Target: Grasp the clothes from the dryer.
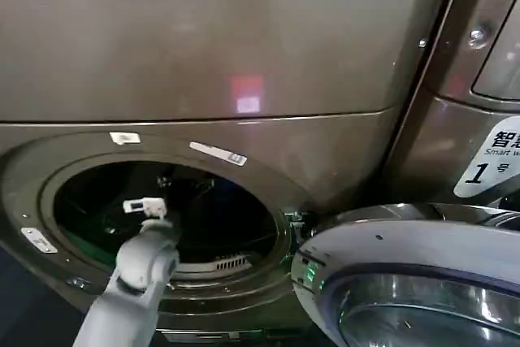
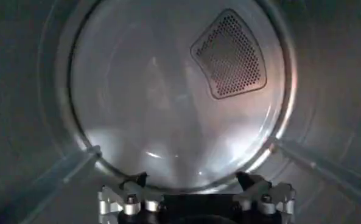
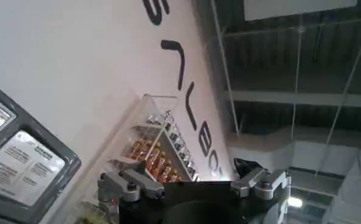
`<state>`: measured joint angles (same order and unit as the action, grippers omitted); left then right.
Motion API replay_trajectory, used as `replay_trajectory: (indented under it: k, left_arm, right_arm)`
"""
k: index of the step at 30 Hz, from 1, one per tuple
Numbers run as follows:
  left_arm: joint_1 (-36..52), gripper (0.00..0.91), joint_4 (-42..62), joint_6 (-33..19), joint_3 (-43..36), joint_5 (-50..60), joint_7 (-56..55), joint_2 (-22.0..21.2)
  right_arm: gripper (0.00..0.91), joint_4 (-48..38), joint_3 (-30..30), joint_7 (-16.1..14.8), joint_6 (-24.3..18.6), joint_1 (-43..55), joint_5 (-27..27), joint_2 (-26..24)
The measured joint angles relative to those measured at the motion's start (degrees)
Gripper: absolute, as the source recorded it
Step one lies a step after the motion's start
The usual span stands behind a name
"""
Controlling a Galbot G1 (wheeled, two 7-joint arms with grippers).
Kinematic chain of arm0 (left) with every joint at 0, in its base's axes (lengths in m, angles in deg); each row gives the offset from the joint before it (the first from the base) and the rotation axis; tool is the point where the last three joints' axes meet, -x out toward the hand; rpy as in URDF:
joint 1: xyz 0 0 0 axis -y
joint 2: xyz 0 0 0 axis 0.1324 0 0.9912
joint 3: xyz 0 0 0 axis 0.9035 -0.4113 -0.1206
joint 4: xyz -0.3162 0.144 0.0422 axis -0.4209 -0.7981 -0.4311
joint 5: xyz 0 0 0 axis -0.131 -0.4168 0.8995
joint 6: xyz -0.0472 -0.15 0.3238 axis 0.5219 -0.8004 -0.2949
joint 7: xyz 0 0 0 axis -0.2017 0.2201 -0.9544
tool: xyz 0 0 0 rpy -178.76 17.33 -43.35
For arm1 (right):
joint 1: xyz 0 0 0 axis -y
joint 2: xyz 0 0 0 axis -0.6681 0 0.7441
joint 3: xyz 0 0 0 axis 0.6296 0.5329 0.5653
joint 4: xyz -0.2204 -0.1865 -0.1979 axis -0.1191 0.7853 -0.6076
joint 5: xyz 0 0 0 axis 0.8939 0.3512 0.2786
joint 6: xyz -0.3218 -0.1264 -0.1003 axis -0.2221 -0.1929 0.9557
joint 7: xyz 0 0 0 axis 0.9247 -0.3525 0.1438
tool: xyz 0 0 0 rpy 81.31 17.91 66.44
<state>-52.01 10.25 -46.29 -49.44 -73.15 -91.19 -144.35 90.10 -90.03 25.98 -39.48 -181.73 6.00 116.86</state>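
While the large bronze-grey front-loading dryer (image 1: 244, 54) fills the head view, its round glass door (image 1: 414, 282) stands swung open at the lower right. The left gripper (image 1: 146, 207) on its pale grey arm reaches into the dark porthole. From the left wrist, the left gripper (image 2: 195, 189) has its jaws spread wide, gripping nothing, facing the shiny steel drum back wall (image 2: 137, 91) with its perforated vent panel (image 2: 230, 55). Clothes cannot be made out in the dim drum. The right gripper (image 3: 195, 182) points up toward a white wall, jaws apart.
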Motion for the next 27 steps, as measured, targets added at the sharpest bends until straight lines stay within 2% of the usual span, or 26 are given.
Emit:
replay_trajectory:
  k: [17, 27]
  left_arm:
    - [12.56, 0.907, 20.41, -3.0, -0.98, 1.38, 5.58, -4.54]
    - [17.56, 0.907, 27.93, -2.66, -3.31, 5.0, 21.18, -3.49]
  right_arm:
    - [0.907, -0.03, 0.79, -0.13, -0.07, 1.01, 0.07, -0.09]
    - [0.907, 0.02, 0.75, -0.28, -0.1, 0.88, 0.08, -0.03]
